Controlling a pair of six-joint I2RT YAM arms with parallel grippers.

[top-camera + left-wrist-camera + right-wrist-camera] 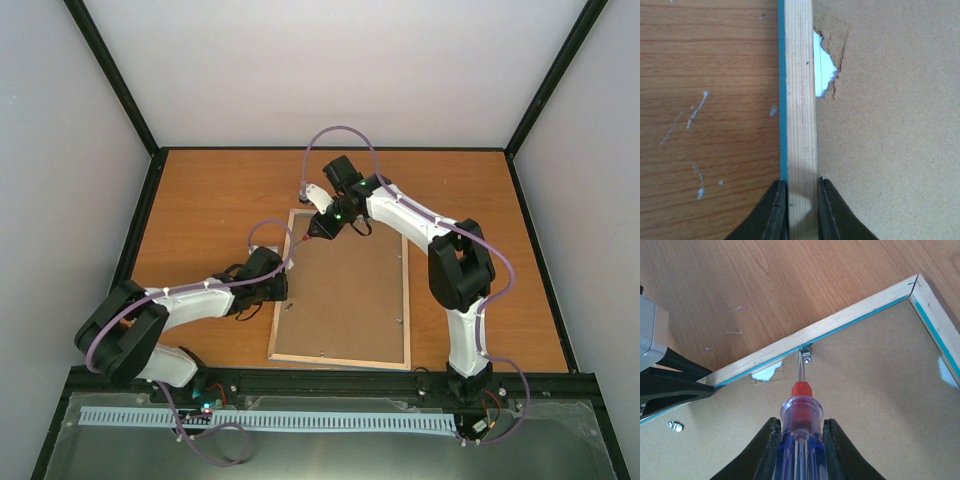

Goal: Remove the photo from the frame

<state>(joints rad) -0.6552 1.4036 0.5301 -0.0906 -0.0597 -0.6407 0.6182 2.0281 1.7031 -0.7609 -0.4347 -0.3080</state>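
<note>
I can read no text, label, brand, number or sign in any of my three views. Nothing legible stands on the pale-wood-rimmed thin rectangular picture frame (801,100) running up the middle of the left wrist view. The same goes for the plain brown backing board (345,295) at the centre of the top view and the clear blue-and-red plastic screwdriver handle (800,440) at the lower centre of the right wrist view.
</note>
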